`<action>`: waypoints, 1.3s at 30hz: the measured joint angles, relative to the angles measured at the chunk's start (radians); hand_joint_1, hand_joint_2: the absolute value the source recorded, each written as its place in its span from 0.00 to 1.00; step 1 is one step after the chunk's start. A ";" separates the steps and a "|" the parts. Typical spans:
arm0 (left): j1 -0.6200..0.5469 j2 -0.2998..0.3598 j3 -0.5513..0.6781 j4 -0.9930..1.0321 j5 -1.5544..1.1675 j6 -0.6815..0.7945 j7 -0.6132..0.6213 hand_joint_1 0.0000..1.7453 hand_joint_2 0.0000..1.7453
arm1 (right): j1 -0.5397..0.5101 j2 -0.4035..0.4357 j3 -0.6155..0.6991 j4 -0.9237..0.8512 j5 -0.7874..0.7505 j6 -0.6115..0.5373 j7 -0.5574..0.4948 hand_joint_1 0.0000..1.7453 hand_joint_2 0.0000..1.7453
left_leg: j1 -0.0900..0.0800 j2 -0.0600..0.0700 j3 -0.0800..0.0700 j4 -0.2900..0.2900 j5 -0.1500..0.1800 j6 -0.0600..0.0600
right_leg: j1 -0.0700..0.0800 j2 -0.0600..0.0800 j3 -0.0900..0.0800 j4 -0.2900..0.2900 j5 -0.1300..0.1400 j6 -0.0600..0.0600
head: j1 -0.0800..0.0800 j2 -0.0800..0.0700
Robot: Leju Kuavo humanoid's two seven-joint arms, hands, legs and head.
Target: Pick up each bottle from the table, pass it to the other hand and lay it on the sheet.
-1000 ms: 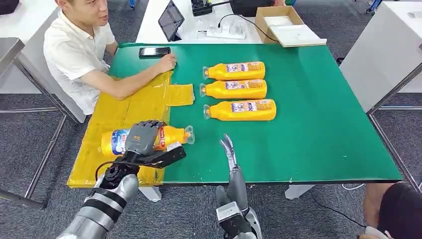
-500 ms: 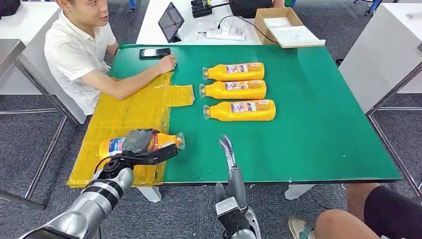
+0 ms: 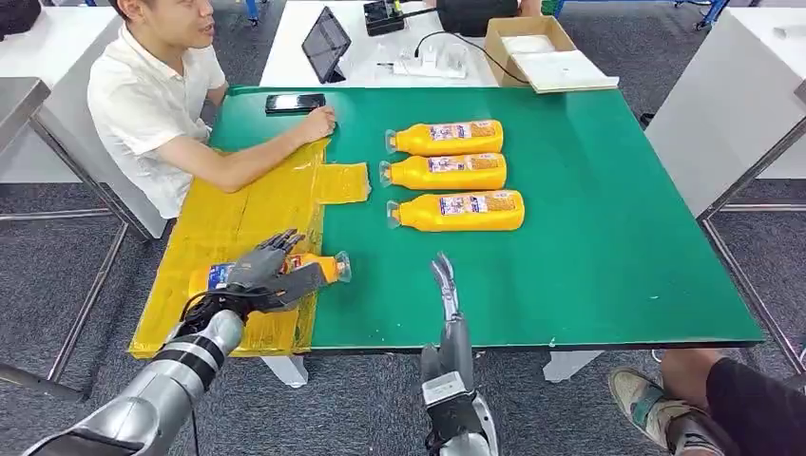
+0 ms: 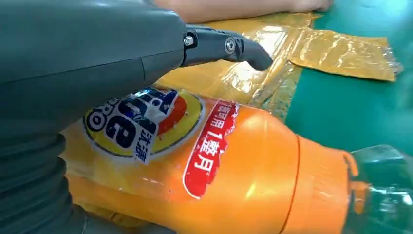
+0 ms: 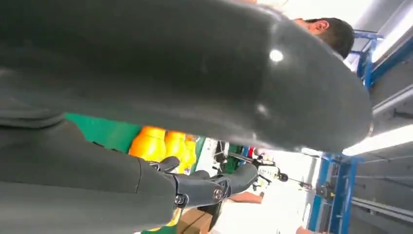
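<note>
While the left hand (image 3: 266, 275) rests over the bottle (image 3: 318, 268) on the yellow sheet (image 3: 242, 223), its fingers are spread apart above the label and do not close around the body. This bottle lies on its side, directly under the palm, with its clear cap (image 3: 341, 266) pointing away from the hand toward the green table (image 3: 589, 237). From the left wrist view the orange body (image 4: 234, 175) is seen just below the index finger, and the index finger stands clear of it, over the wrinkled sheet.

To the right of the left hand, the right hand (image 3: 444, 285) stands over the near edge of the table, with its fingers stretched out straight and slightly apart at the tips, holding nothing. It points away from the robot, toward three more bottles. Beyond its fingertips lies the nearest bottle (image 3: 456, 211), then the middle bottle (image 3: 444, 171), then the farthest bottle (image 3: 445, 137); all three lie on their sides, parallel, close beside each other, caps toward the sheet side. They are well apart from both hands.

Beyond the left hand, a person in a white shirt (image 3: 143, 104) sits at the table corner, with a forearm lying on the far part of the sheet and a hand (image 3: 318, 122) on the table, near a dark phone (image 3: 295, 101).
</note>
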 measured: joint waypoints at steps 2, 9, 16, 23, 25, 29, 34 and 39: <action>0.014 0.005 0.006 -0.029 0.036 -0.027 -0.015 0.00 1.00 | 0.000 0.002 -0.011 0.002 -0.007 -0.005 -0.010 0.00 0.00 | 0.000 0.000 0.000 0.000 0.000 0.000 | 0.000 0.000 0.000 0.000 0.000 0.000 | 0.000 0.000; 0.100 0.027 0.009 -0.214 0.141 -0.081 -0.030 0.00 1.00 | 0.000 0.005 -0.053 0.015 -0.036 -0.014 -0.032 0.00 0.00 | 0.000 0.000 -0.002 0.000 0.000 0.000 | 0.000 0.000 -0.002 0.000 0.000 0.000 | 0.000 0.000; 0.157 0.039 0.009 -0.308 0.152 -0.082 -0.027 0.00 1.00 | 0.000 0.011 -0.066 0.030 -0.039 -0.014 -0.032 0.00 0.00 | 0.000 0.000 -0.007 0.000 0.000 0.000 | 0.000 0.000 -0.007 0.000 0.000 0.000 | 0.000 0.000; 0.175 0.043 0.009 -0.338 0.170 -0.081 -0.022 0.00 1.00 | 0.000 0.012 -0.072 0.040 -0.038 -0.014 -0.033 0.00 0.00 | 0.000 0.000 -0.008 0.000 0.000 0.000 | 0.000 0.000 -0.008 0.000 0.000 0.000 | 0.000 0.000; 0.185 0.045 0.009 -0.350 0.187 -0.076 -0.021 0.00 1.00 | -0.001 0.014 -0.072 0.044 -0.035 -0.014 -0.034 0.00 0.00 | 0.000 0.000 -0.008 0.000 0.000 0.000 | 0.000 0.000 -0.008 0.000 0.000 0.000 | 0.000 0.000; 0.218 0.050 0.009 -0.397 0.227 -0.059 -0.031 0.00 1.00 | -0.005 0.014 -0.072 0.048 -0.021 -0.017 -0.039 0.00 0.00 | 0.000 0.000 -0.008 0.000 0.000 0.000 | 0.000 0.000 -0.008 0.000 0.000 0.000 | 0.000 0.000; 0.254 0.063 0.009 -0.472 0.263 -0.059 -0.024 0.00 1.00 | -0.005 0.014 -0.073 0.048 -0.025 -0.019 -0.039 0.00 0.00 | 0.000 0.000 -0.009 0.000 0.000 0.000 | 0.000 0.000 -0.008 0.000 0.000 0.000 | 0.000 0.000; 0.283 0.067 0.023 -0.514 0.285 -0.023 -0.023 0.00 1.00 | -0.006 0.018 -0.073 0.059 -0.035 -0.018 -0.039 0.00 0.00 | 0.000 0.000 -0.009 0.000 0.000 0.000 | 0.000 0.000 -0.009 0.000 0.000 0.000 | 0.000 0.000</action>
